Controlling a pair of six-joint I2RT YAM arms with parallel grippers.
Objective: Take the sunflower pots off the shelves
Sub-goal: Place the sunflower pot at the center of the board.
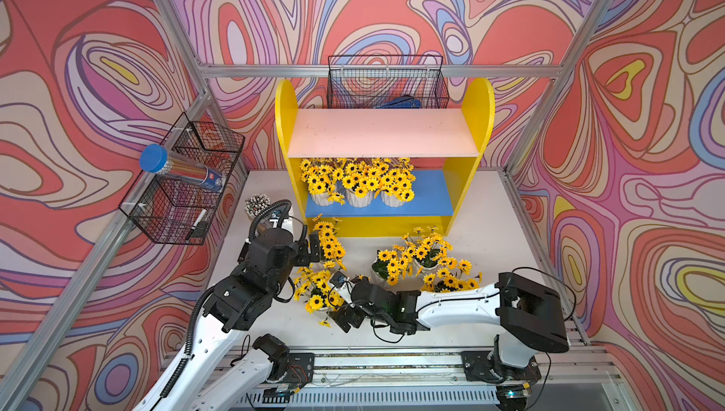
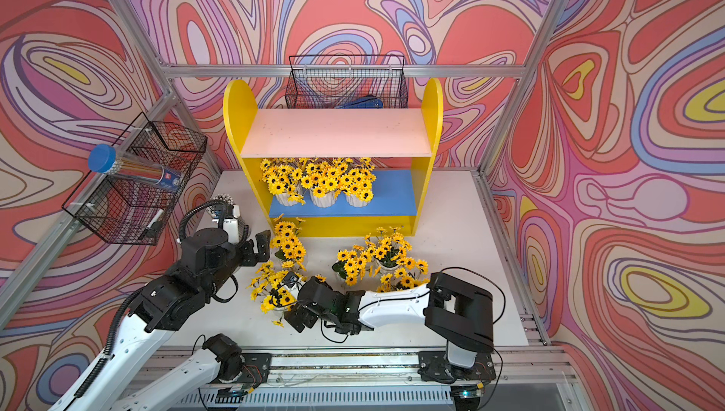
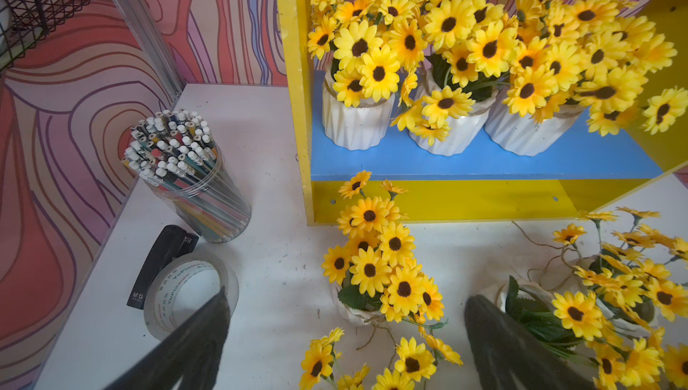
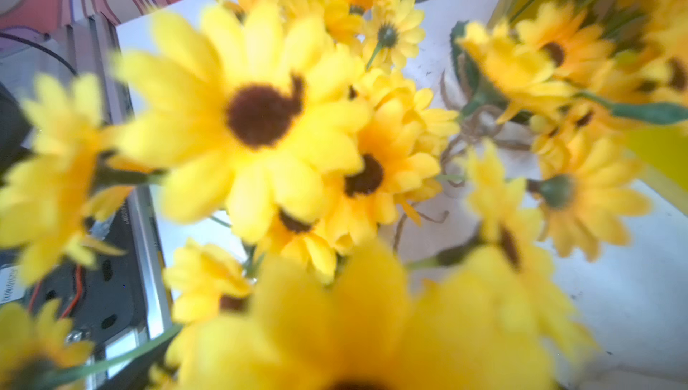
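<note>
Right arm (image 1: 455, 303) lies low across the front of the table (image 1: 490, 232). Shelves (image 1: 476, 115): three sunflower pots (image 1: 359, 197) in a row on the blue lower board (image 1: 427, 197); further pots (image 1: 421, 252) stand on the table in front. Left gripper (image 3: 348, 295): wide, empty. Right gripper (image 1: 347, 319): beside a table pot, jaws open.

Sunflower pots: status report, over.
Left gripper open, empty. Right gripper low beside a table pot, jaws open. Three sunflower pots on blue lower board; pink upper board bare. More pots stand before the shelves.
</note>
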